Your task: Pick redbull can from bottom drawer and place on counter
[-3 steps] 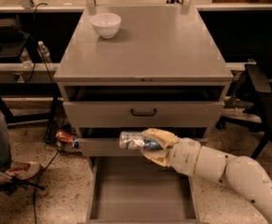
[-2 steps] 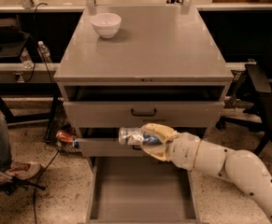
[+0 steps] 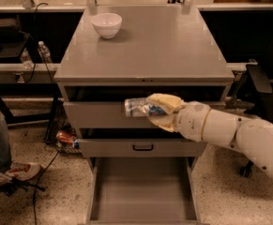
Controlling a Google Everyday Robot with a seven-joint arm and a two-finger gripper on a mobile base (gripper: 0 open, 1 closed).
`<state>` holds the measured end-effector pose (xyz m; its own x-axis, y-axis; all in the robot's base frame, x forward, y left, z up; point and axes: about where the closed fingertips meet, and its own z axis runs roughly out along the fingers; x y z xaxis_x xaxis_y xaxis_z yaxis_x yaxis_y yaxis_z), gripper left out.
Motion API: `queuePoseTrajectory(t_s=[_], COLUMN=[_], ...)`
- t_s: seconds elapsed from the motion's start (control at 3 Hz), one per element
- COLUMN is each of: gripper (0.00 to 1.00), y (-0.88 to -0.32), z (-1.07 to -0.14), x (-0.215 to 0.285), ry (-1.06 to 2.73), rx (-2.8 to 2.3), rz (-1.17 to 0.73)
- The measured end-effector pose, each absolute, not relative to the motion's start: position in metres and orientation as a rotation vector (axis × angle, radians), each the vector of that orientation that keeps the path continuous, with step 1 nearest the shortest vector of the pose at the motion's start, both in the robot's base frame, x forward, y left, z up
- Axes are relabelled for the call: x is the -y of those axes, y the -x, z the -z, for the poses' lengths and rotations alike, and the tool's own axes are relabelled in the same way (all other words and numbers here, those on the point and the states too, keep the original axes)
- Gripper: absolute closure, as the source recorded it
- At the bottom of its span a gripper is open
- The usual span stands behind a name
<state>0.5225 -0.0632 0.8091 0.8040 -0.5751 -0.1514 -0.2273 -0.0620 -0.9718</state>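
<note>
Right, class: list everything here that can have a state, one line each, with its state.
gripper: shut on the redbull can, in front of the top drawer
redbull can: gripped, lying sideways, not yet on the counter
bottom drawer: pulled open, empty
white bowl: upright on the counter
orange-red can: lying in a wire basket
</note>
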Motion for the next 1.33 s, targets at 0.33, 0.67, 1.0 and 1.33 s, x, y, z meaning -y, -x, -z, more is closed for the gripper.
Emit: queuePoseTrajectory(t_s=[0.33, 0.67, 1.0, 1.33], gripper=[1.0, 1.0, 1.0, 1.0], y=[-0.547, -0.592, -0.595, -0.6], z=[-0.845, -0.885, -0.885, -0.887], x=[0.064, 0.058, 0.056, 0.051], ry=[1.627, 1.599, 1.605, 1.618], rx=[-0.601, -0.558, -0.555, -0.546], rz=[0.372, 0.397, 0.396, 0.395])
